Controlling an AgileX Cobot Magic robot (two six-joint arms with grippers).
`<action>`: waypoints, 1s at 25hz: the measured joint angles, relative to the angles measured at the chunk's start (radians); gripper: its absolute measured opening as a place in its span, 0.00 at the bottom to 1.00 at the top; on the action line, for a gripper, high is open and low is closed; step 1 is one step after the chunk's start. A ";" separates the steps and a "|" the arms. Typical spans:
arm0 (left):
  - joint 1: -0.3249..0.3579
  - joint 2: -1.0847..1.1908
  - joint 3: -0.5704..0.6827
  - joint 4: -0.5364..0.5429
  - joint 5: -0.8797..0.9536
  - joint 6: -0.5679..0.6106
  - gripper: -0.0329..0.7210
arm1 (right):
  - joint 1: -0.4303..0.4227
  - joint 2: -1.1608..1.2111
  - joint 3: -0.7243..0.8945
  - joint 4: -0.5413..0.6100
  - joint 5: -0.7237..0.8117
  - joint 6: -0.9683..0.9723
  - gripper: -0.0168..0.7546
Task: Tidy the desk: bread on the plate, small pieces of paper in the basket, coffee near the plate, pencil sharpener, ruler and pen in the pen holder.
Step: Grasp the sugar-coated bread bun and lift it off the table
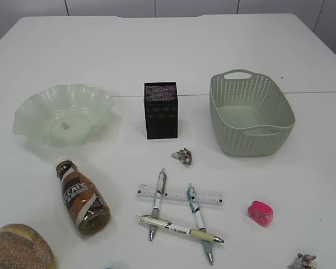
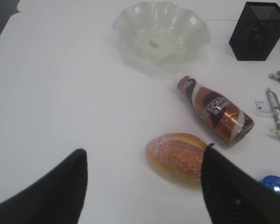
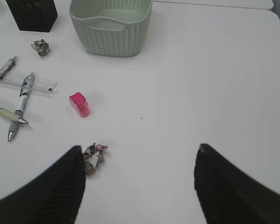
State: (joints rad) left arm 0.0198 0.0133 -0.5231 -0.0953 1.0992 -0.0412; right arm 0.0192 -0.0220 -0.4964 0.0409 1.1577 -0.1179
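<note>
The bread point(image 2: 178, 157) lies just beyond the released left end effector point(image 2: 144, 186), nearer its right finger.

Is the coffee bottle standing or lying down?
Lying down. The bottle rests on its side on the table, cap toward the plate, beside the bread.

Pale greens, black mesh and one hot pink spot on a white table point(image 1: 157, 50)

The wavy plate point(image 1: 63, 115) is translucent mint; the woven-pattern basket point(image 1: 251, 114) is sage green. The pen holder point(image 1: 161, 110) is black perforated mesh. The coffee bottle point(image 1: 83, 197) wears brown, copper and white swirls. The bread point(image 2: 177, 156) is golden-brown, dusted white. The pencil sharpener point(image 1: 260, 213) is bright pink; the ruler point(image 1: 180, 195) is clear with dark markings.
</note>
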 joint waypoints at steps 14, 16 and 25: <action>0.000 0.000 0.000 0.000 0.000 0.000 0.77 | 0.000 0.000 0.000 0.000 0.000 -0.002 0.71; 0.000 0.000 0.000 0.000 0.000 0.000 0.77 | 0.000 0.000 0.000 0.000 0.000 -0.002 0.71; 0.000 0.000 0.000 0.000 0.000 0.000 0.77 | 0.000 0.000 0.000 0.002 0.000 -0.002 0.71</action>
State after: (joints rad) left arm 0.0198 0.0133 -0.5231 -0.0953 1.0992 -0.0412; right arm 0.0192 -0.0220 -0.4964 0.0432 1.1577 -0.1197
